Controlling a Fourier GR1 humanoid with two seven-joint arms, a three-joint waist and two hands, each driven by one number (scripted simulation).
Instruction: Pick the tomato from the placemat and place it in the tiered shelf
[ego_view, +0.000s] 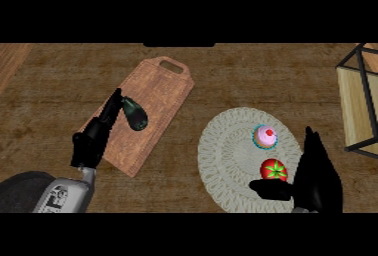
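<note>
Starting at the left, the left robot hand (94, 137) sits over the edge of a wooden cutting board (151, 107), fingers straight and pointing up the frame, holding nothing. It looks parked, just resting there out of the way, since the task doesn't need it. Right beside its fingertips there's a dark green oblong thing (134, 113) lying on the board; could be a vegetable, hard to say which.

Moving right, a round pale placemat (225, 150) lies on the table (59, 80) with a pink cupcake (265, 136) and, just below it, the tomato (274, 170), still sitting on the mat. The right robot hand (316, 172) is next to the tomato with fingers straight up and the thumb poking out under it, so it's open wide and probably lining up for the grab. Whether the thumb is actually touching the tomato is tough to call.

At the far right, the tiered shelf (356, 107) is cut off by the frame, so only a black frame corner and a light wood panel show.
</note>
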